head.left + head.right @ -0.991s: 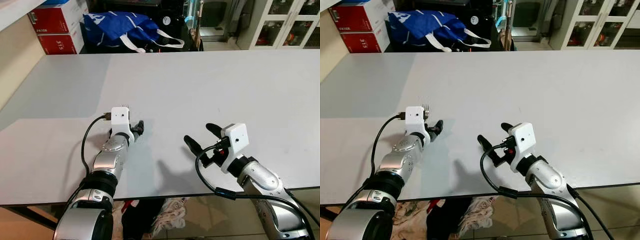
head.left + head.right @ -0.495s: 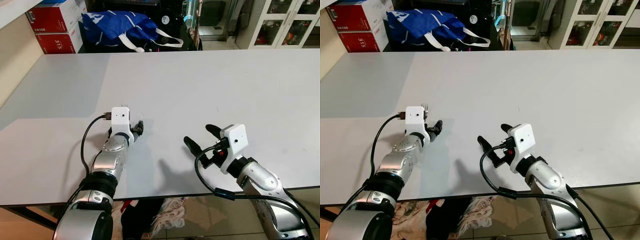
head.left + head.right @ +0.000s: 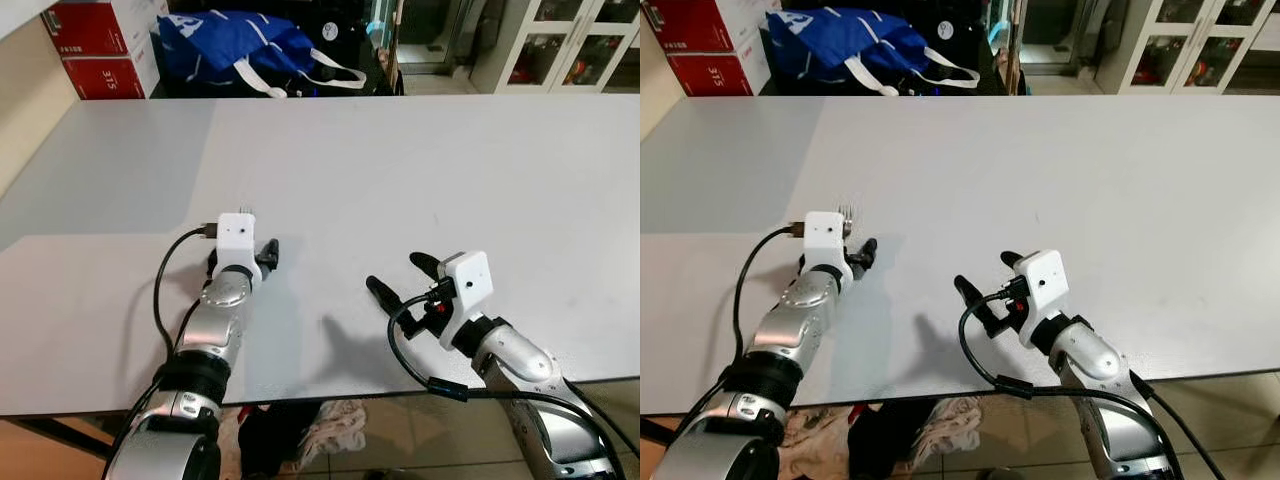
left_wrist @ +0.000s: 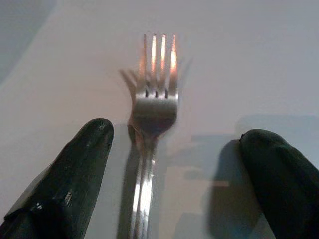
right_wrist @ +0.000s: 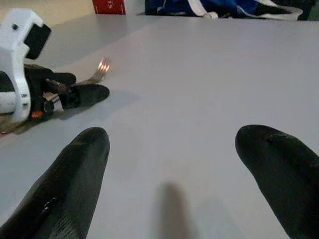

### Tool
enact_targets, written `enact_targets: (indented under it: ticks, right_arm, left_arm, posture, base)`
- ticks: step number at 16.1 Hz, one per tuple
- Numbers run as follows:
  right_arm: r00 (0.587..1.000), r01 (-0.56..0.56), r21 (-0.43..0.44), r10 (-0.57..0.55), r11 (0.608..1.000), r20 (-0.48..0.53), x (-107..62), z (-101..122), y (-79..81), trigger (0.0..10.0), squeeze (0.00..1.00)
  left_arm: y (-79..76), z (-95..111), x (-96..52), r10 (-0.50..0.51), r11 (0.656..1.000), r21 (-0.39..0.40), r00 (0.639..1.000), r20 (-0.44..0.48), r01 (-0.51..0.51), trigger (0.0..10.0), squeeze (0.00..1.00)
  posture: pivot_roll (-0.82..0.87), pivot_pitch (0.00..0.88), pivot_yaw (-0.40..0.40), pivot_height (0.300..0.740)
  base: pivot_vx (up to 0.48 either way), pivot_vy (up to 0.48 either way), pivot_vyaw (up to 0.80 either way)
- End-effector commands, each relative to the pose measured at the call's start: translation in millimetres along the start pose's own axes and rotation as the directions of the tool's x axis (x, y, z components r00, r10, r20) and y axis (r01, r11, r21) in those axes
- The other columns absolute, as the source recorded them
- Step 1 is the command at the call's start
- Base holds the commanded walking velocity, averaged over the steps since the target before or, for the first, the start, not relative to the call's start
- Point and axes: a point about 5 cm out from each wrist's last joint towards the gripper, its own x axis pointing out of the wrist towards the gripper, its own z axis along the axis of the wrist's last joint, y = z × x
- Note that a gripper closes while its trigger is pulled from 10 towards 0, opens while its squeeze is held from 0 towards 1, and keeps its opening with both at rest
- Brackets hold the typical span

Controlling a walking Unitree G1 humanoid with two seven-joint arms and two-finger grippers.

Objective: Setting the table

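A fork [image 4: 149, 144] lay flat on the white tabletop [image 3: 420, 150], between the spread fingers of the left gripper [image 4: 169, 164], unclamped. The right gripper [image 3: 398, 279] rested nearby, fingers apart and empty.

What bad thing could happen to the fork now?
The fork lies flat on the table between the open fingers of the left gripper. If that gripper pulls back crooked, a finger might catch the fork and turn it askew. The right gripper rests open nearby; reaching left, it might bump the left arm. Both are guesses.
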Motion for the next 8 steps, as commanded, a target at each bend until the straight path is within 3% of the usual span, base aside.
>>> enact_targets:
  ticks: [1, 5, 6, 8]
  right_arm:
    - [1.0, -0.011, -0.007, 0.011, 1.0, 0.0, -0.1, -1, 1.4, 10.0, 0.0]
    - [1.0, -0.005, -0.006, 0.005, 1.0, -0.002, 0.8, -3, 1.6, 10.0, 0.0]
    - [1.0, 0.008, -0.011, -0.008, 1.0, -0.003, -0.2, -5, 0.3, 10.0, 0.0]
    - [0.999, 0.04, -0.029, -0.04, 0.999, -0.004, -1.7, -8, -3.0, 10.0, 0.0]
  left_arm:
    - [8.0, -5, -2.2, 0.048, 0.998, 0.029, 0.999, -0.022, -0.047, 10.0, 0.0]
    - [8.3, 14, -9.7, 0.031, 0.999, 0.008, 0.996, 0.081, -0.032, 10.0, 0.0]
    - [6.7, 22, -17.1, -0.008, 0.999, -0.037, 0.99, 0.139, 0.013, 10.0, 0.0]
    - [10.3, 32, -32.3, -0.046, 0.997, -0.054, 0.975, 0.216, 0.059, 10.0, 0.0]
  posture:
    - [-0.12, 0.0, 0.017, 0.74]
    - [-0.11, 0.0, 0.023, 0.74]
    - [-0.11, 0.0, 0.029, 0.74]
    - [-0.11, 0.0, 0.035, 0.74]
  base:
    - [0.0, 0.0, 0.0]
    - [0.0, 0.0, 0.0]
    - [0.0, 0.0, 0.0]
    - [0.0, 0.0, 0.0]
